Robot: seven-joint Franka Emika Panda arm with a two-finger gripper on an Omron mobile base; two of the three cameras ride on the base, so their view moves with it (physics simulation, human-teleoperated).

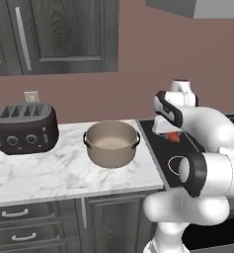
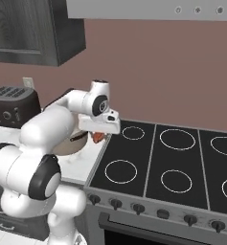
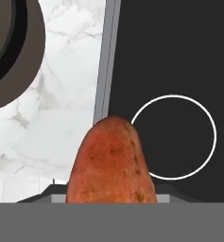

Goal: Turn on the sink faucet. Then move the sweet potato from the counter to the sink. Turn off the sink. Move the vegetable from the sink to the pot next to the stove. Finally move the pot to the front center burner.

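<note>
Behind the arm, sweet potato (image 1: 173,136) shows partly, gripped.

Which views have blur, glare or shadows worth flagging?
Left base view: flat light, soft shadow under the pot, no glare. Right base view: stove glass matte, rings crisp. Hand view: sweet potato held in the gripper looms large and slightly soft; counter veining sharp.
</note>
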